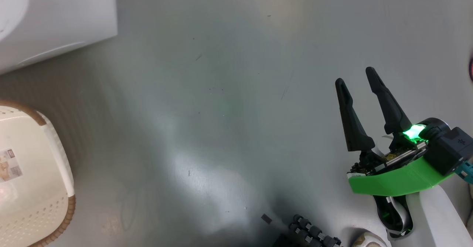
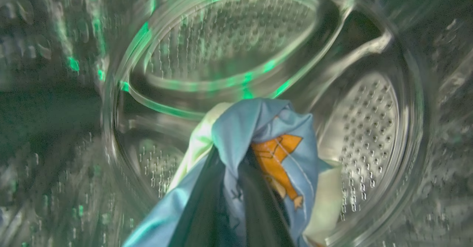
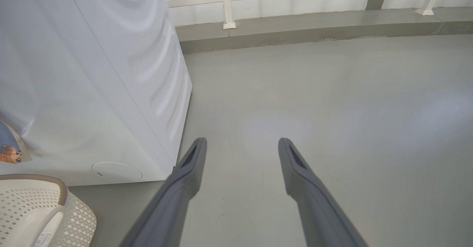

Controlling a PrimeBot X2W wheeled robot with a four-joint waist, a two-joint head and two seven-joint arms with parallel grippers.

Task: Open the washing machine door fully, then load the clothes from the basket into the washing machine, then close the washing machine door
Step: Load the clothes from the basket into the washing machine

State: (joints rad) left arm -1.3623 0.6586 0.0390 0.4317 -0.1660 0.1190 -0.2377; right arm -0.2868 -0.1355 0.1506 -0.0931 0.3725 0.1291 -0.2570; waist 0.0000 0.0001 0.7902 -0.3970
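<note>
The left tool (image 2: 231, 157) is clamped on the clothes (image 2: 264, 123), bunched at 12 o'clock over its tips. The right tool (image 1: 355, 75) has its fingers apart.

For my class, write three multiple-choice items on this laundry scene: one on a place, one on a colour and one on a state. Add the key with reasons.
1. Where are the clothes? A in the basket; B on the floor; C in the drum.
2. What colour is their print? A orange; B purple; C black.
3. How is the right gripper? A shut on cloth; B open, empty; C shut on the basket.
Key:
1 C, the left gripper holds them inside the perforated steel drum, away from basket and floor.
2 A, an orange figure shows on blue fabric.
3 B, its fingers stand apart with nothing between.
</note>
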